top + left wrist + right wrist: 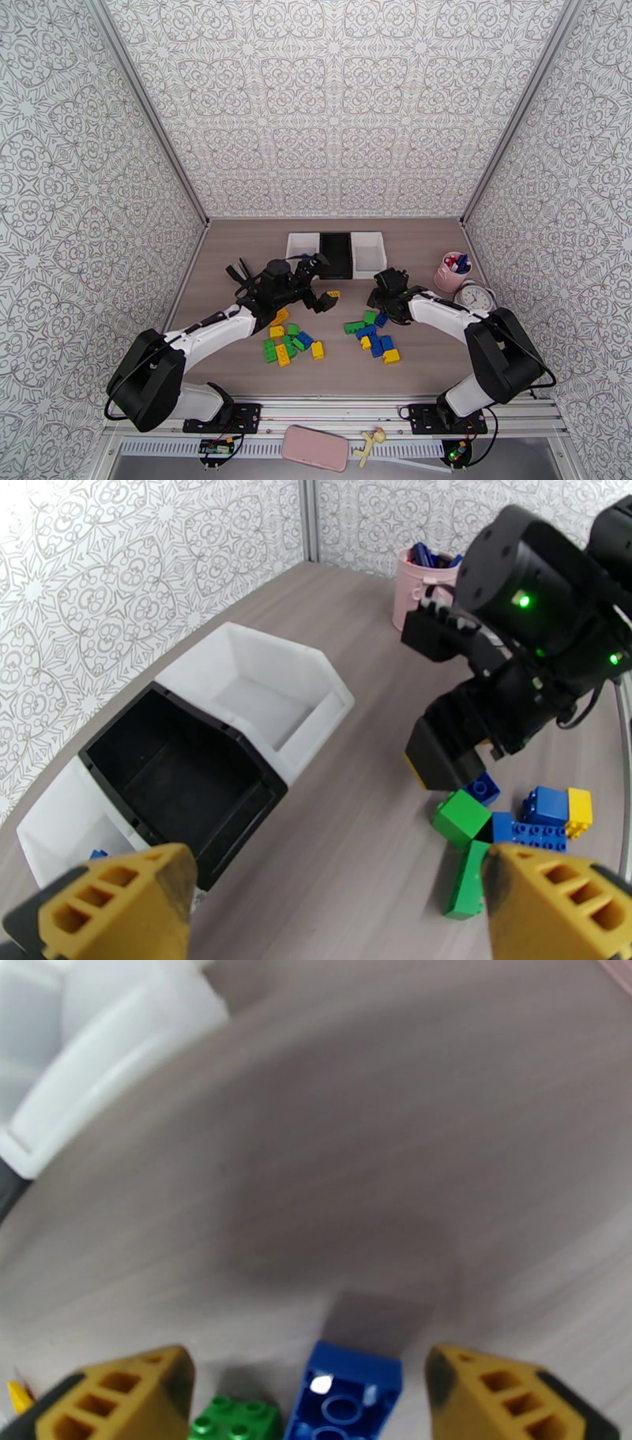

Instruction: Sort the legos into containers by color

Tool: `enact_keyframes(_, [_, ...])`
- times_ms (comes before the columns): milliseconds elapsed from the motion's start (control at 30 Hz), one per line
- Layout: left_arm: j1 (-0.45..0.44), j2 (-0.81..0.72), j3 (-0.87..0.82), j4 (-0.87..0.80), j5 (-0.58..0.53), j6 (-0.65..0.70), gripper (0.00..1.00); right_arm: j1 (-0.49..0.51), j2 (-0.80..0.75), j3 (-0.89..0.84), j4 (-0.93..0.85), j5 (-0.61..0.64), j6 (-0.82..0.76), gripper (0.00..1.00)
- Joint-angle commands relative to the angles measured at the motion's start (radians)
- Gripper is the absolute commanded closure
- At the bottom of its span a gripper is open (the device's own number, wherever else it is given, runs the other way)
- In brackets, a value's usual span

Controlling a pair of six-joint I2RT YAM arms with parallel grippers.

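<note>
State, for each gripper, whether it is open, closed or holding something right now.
Left gripper: open, empty.
Right gripper: open, astride a blue lego, not gripping it.

Bricks first: the legos (294,341) run blue, yellow and green. Of the containers (369,254), the middle one is black, the two flanking it white. The bench (245,241) is grey-brown wood grain. The walls (332,103) carry a grey floral-geometric print on white. The pen cup (449,278) is pale pink; the clock (476,298) white-faced. Both arms (213,330) mix white links with black joints. The left tool (336,910) and right tool (308,1402) have mustard-yellow fingers (118,906) backed in black.
</note>
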Motion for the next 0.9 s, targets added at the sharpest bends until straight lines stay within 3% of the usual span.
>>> enact_keyframes(0, [-0.002,-0.030,-0.018,0.013,0.041,0.027,0.00,0.009,0.020,0.022,-0.039,-0.044,0.077,0.28])
enact_keyframes(233, [0.001,-0.028,-0.022,0.020,0.053,0.024,0.00,0.009,0.036,0.026,-0.054,-0.015,0.095,0.46])
enact_keyframes(867, [0.003,-0.045,-0.027,0.010,0.058,0.018,0.00,0.008,-0.001,0.037,-0.037,0.091,0.042,0.65])
